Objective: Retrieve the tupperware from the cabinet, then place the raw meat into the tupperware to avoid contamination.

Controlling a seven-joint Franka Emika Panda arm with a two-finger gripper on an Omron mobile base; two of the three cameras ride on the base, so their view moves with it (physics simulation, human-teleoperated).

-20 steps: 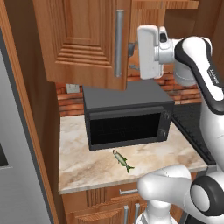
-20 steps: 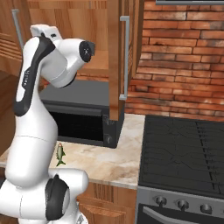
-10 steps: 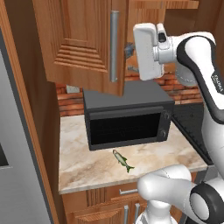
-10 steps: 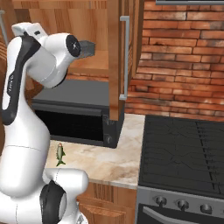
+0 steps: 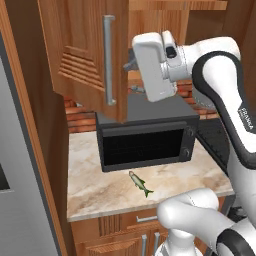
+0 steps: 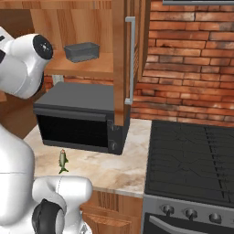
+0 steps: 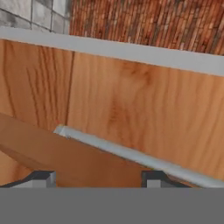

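Observation:
The tupperware (image 6: 81,51), a small dark see-through tub, stands on the wooden shelf inside the cabinet (image 6: 91,68). Both cabinet doors are swung out; the left door (image 5: 82,55) hangs toward the camera with its silver bar handle (image 5: 108,60). My gripper (image 5: 134,76) sits just behind that door's free edge, open. In the hand view its tips (image 7: 98,179) are wide apart, with the door's wood and the bar handle (image 7: 131,155) right in front. The raw meat, a small fish (image 5: 140,183), lies on the counter in front of the microwave.
A black microwave (image 5: 145,140) fills the back of the marble counter (image 5: 90,190) under the cabinet. The right door's edge and handle (image 6: 130,59) hang beside it. A black stove (image 6: 192,160) lies to the right, before a brick wall.
The left cabinet door has swung wider, to the left and toward the camera. My hand has followed it leftward. Fish and microwave have not moved.

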